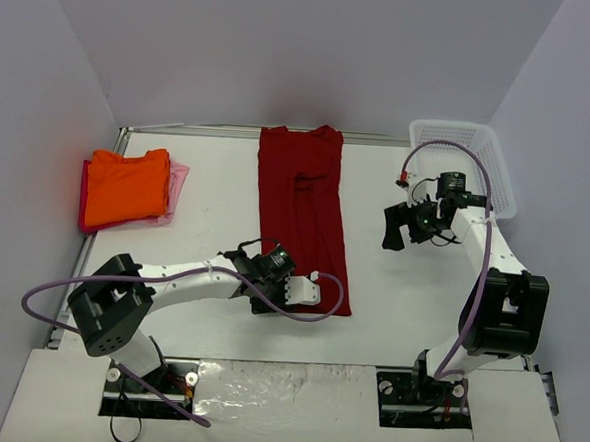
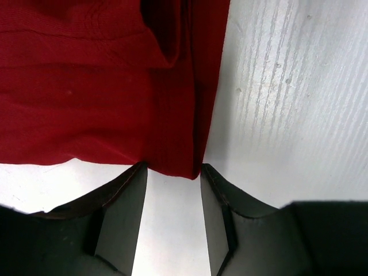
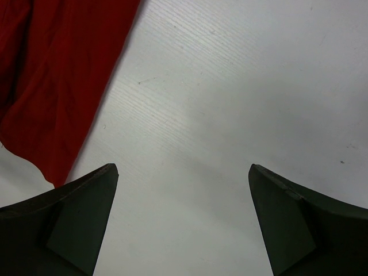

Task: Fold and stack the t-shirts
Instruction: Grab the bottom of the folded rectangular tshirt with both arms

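Top external view: a white worktop (image 1: 401, 288) carries four t-shirts, with one arm on each side of the long dark red one.
Dark red t-shirt (image 1: 301, 206): lies flat at mid-worktop as a long narrow strip, its sides folded in, running from the far edge toward the arm bases.
Orange t-shirt (image 1: 125, 186): folded, at the far left of the worktop, well apart from the dark red one.
Pale pink t-shirt (image 1: 179, 184): under the orange one, its edge showing along the right side of that pile.
Left gripper (image 1: 306, 290): low over the near end of the dark red t-shirt, toward its left corner.
Left wrist view: the left gripper (image 2: 172, 172) has its jaws parted, with bare worktop showing between them. The near corner of the dark red t-shirt (image 2: 86, 86) lies right at the fingertips, spanning the gap. The cloth is not pinched.
Right gripper (image 1: 403, 231): raised to the right of the dark red t-shirt, near the basket.
Right wrist view: the right gripper (image 3: 183, 168) stands wide open with nothing between the jaws, over bare worktop. The dark red t-shirt (image 3: 52, 75) fills the upper left corner.
White mesh basket (image 1: 492, 188): at the far right corner of the worktop.
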